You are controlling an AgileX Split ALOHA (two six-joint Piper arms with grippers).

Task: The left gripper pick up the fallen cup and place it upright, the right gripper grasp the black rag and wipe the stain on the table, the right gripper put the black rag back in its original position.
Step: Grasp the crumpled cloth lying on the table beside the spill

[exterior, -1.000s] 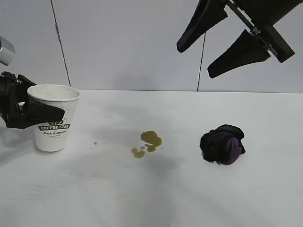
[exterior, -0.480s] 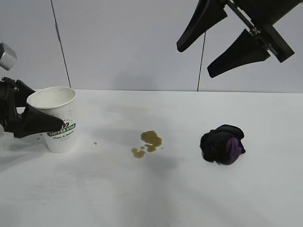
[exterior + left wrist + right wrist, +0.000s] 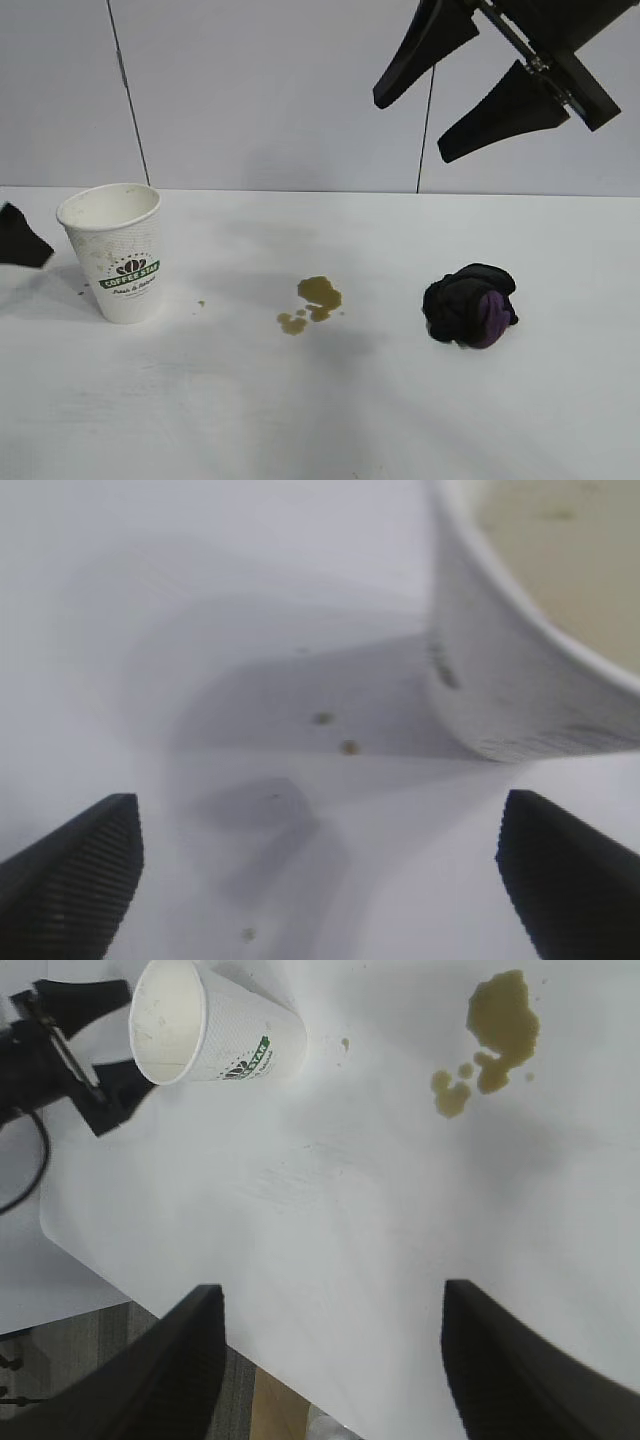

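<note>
The white Coffee Star cup [image 3: 112,255] stands upright on the table [image 3: 330,420] at the left, free of any grip. My left gripper [image 3: 318,815] is open and drawn back beside the cup [image 3: 520,650], with bare table between its fingers. In the exterior view only one of its fingertips [image 3: 22,248] shows at the left edge. The brown stain [image 3: 312,303] lies mid-table, and the black rag [image 3: 470,305] with its purple patch sits to its right. My right gripper [image 3: 412,132] hangs open high above the rag, holding nothing. The right wrist view shows the cup [image 3: 215,1035] and the stain [image 3: 490,1030].
A small brown droplet [image 3: 201,303] lies on the table between cup and stain. The table's edge [image 3: 300,1385] and the floor below it show in the right wrist view. A grey wall stands behind the table.
The left gripper has let go of the cup and pulled away to the left. The cup now stands alone. The right gripper has not moved.
</note>
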